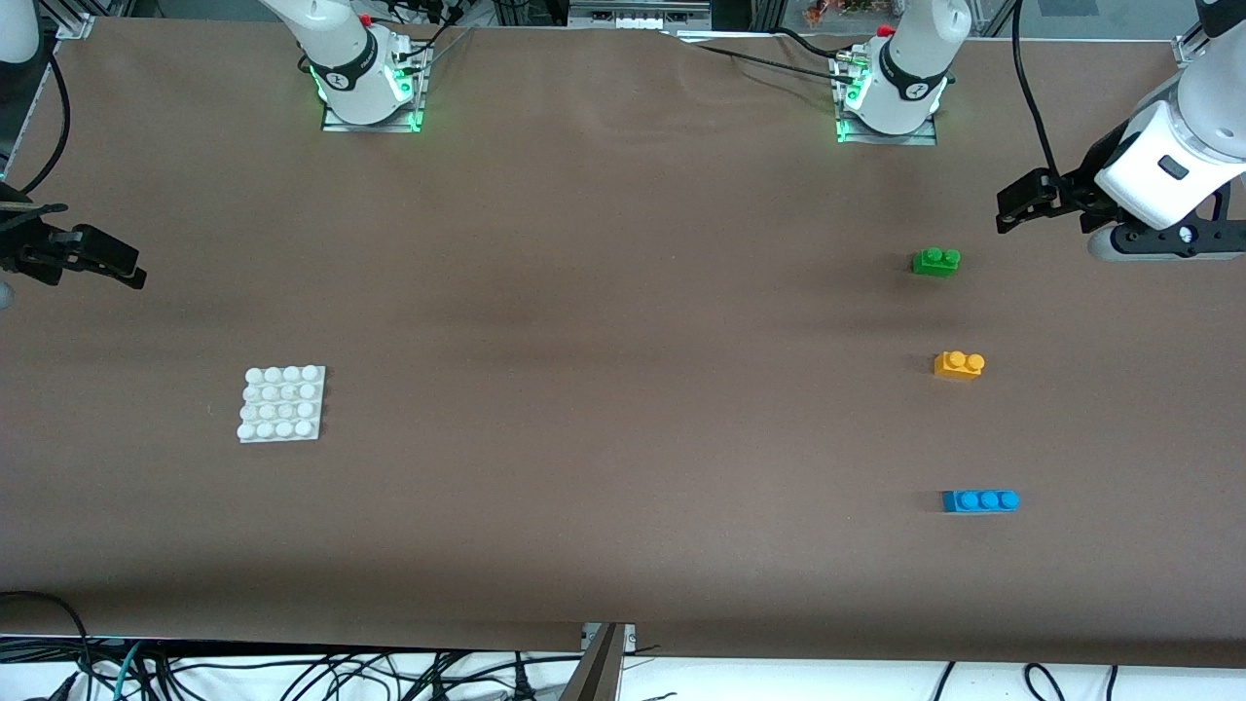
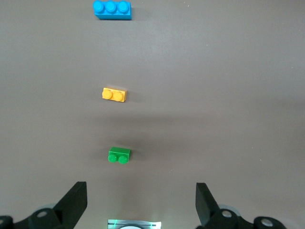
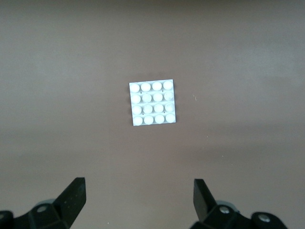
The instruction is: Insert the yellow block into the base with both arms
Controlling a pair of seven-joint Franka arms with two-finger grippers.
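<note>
The yellow block [image 1: 959, 364] lies on the brown table toward the left arm's end, between a green brick and a blue brick; it also shows in the left wrist view [image 2: 114, 94]. The white base [image 1: 282, 403] lies toward the right arm's end and shows in the right wrist view [image 3: 152, 102]. My left gripper [image 1: 1005, 212] hangs open and empty in the air at the left arm's end of the table, its fingers [image 2: 74, 202] wide apart. My right gripper [image 1: 131, 273] hangs open and empty at the right arm's end, its fingers [image 3: 72, 198] wide apart.
A green two-stud brick [image 1: 935, 261] lies farther from the front camera than the yellow block. A blue three-stud brick [image 1: 980, 500] lies nearer to it. The arm bases [image 1: 370, 88] stand along the table's back edge. Cables hang below the front edge.
</note>
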